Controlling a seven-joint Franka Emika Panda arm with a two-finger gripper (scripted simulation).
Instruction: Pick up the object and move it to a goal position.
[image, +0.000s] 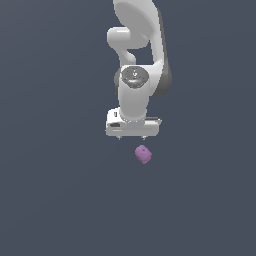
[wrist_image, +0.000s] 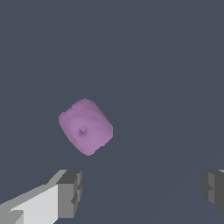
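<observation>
The object (image: 143, 154) is a small pinkish-purple lumpy block lying on the dark grey floor, just below the white arm's hand in the exterior view. In the wrist view the object (wrist_image: 85, 126) shows a small dimple in the middle of its face. My gripper (image: 132, 137) hangs above it, only the fingertip stubs showing under the white hand. In the wrist view the gripper (wrist_image: 142, 192) is open: its two grey fingertips (wrist_image: 70, 194) stand wide apart with nothing between them, and the block lies apart from them, off to one finger's side.
A flat, uniform dark grey surface (image: 60, 200) fills both views. The white arm (image: 137, 60) rises behind the hand towards the top of the exterior view.
</observation>
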